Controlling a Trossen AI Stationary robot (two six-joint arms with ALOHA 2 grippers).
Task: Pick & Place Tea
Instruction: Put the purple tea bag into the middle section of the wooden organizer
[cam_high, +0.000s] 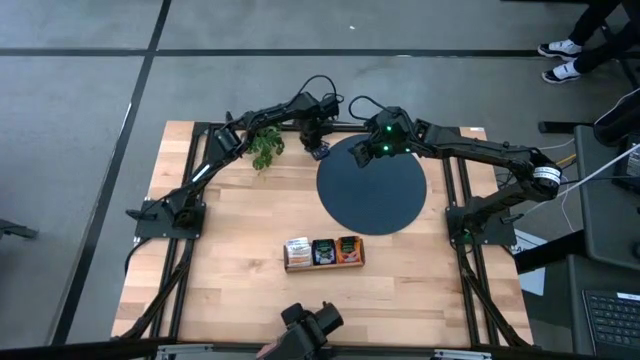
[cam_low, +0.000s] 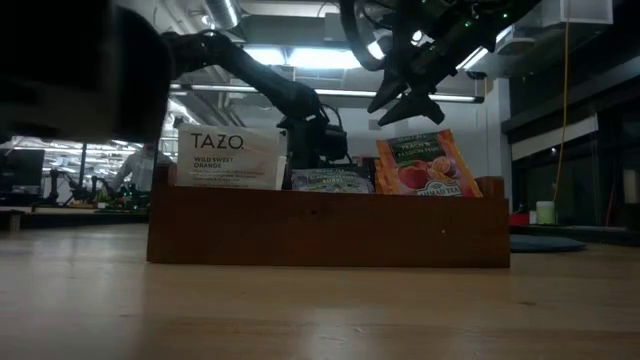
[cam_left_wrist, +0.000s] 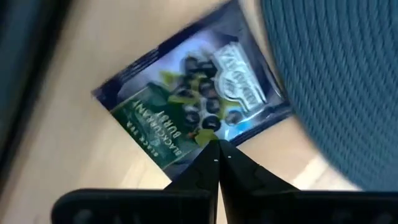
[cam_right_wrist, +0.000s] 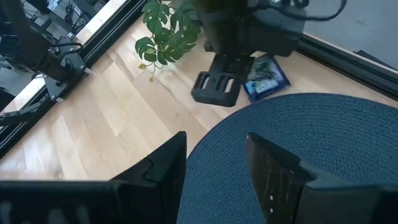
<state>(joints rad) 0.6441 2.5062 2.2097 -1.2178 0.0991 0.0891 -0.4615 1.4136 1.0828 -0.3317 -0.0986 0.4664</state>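
My left gripper (cam_left_wrist: 217, 163) pinches the edge of a dark tea packet (cam_left_wrist: 193, 106) beside the black disc (cam_high: 371, 184); its far corner is blurred. My right gripper (cam_right_wrist: 214, 163) hovers part open over the disc.

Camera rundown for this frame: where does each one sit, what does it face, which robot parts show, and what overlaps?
High: overhead, straight down on the table; both arms, left gripper, right gripper.
Low: table height, facing the wooden tea box; both arms behind it.
Left wrist: just above the blackcurrant tea packet, its shut fingers pinching the packet's edge.
Right wrist: over the dark blue disc, its open fingers in front, the left gripper beyond.
Shared: both wrist views show packet and disc.
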